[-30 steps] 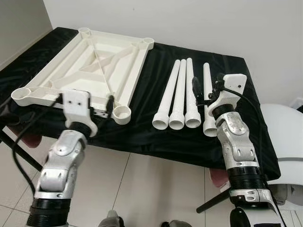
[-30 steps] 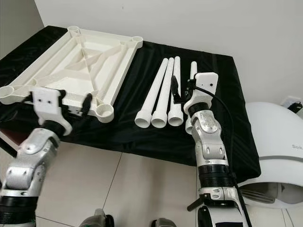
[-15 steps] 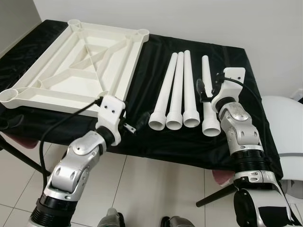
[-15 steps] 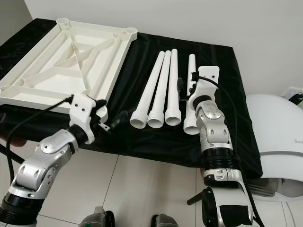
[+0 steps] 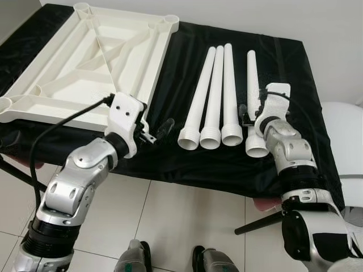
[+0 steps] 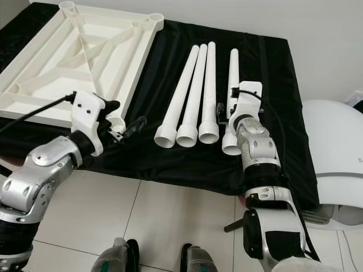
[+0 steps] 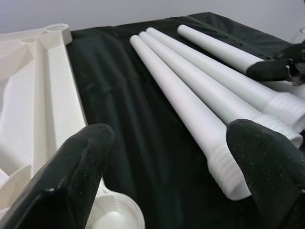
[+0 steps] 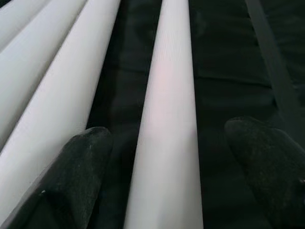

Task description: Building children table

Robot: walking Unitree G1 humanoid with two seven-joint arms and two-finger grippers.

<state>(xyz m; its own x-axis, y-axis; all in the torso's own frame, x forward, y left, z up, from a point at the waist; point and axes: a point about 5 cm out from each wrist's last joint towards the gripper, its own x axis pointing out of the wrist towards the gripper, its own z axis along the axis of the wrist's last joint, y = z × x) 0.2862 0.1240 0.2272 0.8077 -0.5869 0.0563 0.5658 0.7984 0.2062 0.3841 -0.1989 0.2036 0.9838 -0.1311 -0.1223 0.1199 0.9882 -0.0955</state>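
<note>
No leg was yet fitted: the white tabletop (image 5: 85, 62) lay upside down on the black cloth (image 5: 170, 85), four tapered legs (image 5: 214, 96) beside it, the right gripper (image 8: 162, 157) spread wide astride the outermost leg (image 5: 252, 96), the left gripper (image 5: 152, 129) open between tabletop and legs.

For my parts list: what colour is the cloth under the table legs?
Black; the cloth shows best in the left eye view.

No text, label, brand, number or sign can be read on anything in these pictures, except lettering that starts with S on the white appliance at the right.
</note>
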